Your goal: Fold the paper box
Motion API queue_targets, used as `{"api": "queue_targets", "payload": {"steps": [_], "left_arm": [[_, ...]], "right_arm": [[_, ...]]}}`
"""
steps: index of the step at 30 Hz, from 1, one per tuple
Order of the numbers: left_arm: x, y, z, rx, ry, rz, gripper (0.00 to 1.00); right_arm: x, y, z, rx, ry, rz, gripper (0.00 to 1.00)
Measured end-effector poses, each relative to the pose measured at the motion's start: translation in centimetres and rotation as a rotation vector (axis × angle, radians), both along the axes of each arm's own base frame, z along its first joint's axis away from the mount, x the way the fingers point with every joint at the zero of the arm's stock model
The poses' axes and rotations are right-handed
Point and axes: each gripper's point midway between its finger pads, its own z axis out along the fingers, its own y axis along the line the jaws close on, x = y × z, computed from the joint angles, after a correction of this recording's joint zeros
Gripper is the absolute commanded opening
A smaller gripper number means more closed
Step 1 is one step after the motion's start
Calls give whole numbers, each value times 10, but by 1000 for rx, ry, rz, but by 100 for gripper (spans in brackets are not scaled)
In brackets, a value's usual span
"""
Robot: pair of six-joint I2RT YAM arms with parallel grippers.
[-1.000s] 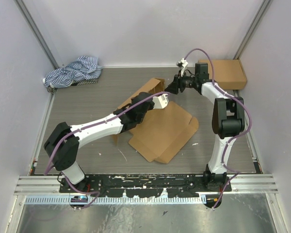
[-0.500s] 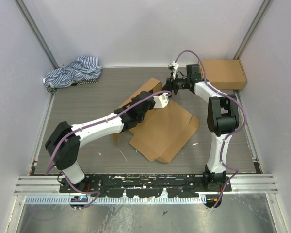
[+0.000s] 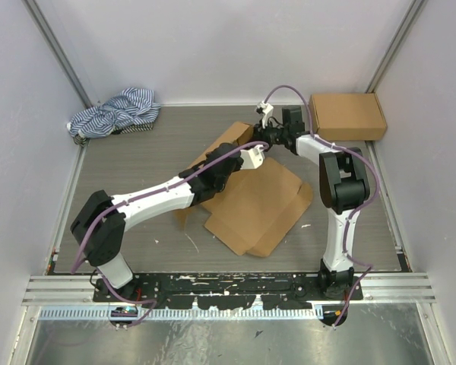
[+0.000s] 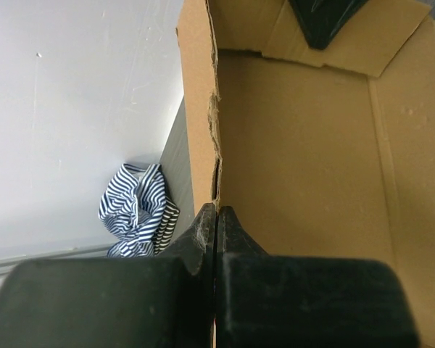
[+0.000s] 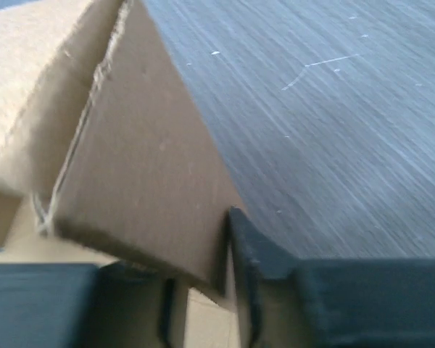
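Change: over the last second the right gripper (image 3: 260,138) has been carried leftward, away from the second box (image 3: 347,115) and up to the raised far panel of the paper box (image 3: 254,201).
Meaning: a two-sided hold on the upright walls is judged to be forming; no fold is completed yet.
Left gripper (image 4: 216,217): closed tight, a raised wall's edge pinched between its fingers.
Right gripper: a panel corner is seen between its fingers; whether it is pinched cannot be told.
Paper box: mid-surface, partly erected, near panels lying flat.
Contents: nothing is seen inside the paper box; the second box is closed, its contents hidden.
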Motion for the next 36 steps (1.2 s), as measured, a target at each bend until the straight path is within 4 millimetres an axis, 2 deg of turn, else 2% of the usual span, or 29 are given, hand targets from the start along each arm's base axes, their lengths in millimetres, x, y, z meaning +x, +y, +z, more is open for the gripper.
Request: {"api": "queue_targets", "payload": {"steps": [1, 3, 6, 7, 8, 10, 11, 17, 20, 22, 24, 26, 29, 32, 36], "left_arm": [[0, 0, 0, 1, -1, 2, 0], [1, 1, 1, -1, -3, 8, 7], [3, -2, 3, -12, -8, 25, 17], [3, -3, 5, -17, -9, 31, 25], [3, -3, 8, -23, -9, 38, 29], [1, -5, 12, -41, -7, 53, 48], [-1, -7, 14, -57, -2, 58, 52], [-29, -15, 29, -124, 26, 36, 62], [-46, -16, 53, -210, 22, 24, 65], [-56, -9, 71, -287, 12, 31, 71], [-66, 9, 92, -402, -19, 61, 77], [-73, 31, 105, -515, -51, 100, 77], [-76, 79, 112, -734, -75, 203, 76], [-58, 133, 104, -941, -77, 374, 75], [-36, 181, 73, -1108, -49, 565, 77]], "right_arm": [[3, -1, -2, -6, -4, -22, 17], [9, -4, -3, -19, -18, -65, 10], [13, -7, -4, -39, -34, -141, 3], [11, -8, -4, -46, -32, -169, 2], [9, -9, -4, -50, -28, -196, 1], [7, -16, -4, -67, -18, -275, 1], [5, -19, -5, -73, -12, -308, 1], [-5, -32, -3, -120, -4, -482, 1], [-11, -38, -3, -131, 2, -554, 1], [-17, -43, -2, -141, 2, -596, 1], [-22, -49, 0, -155, -2, -638, 1], [-27, -57, 4, -166, -11, -681, 1], [-40, -73, 10, -179, -19, -751, 1], [-60, -85, 15, -170, -11, -801, 1], [-94, -96, 16, -151, 29, -830, 1]]}}
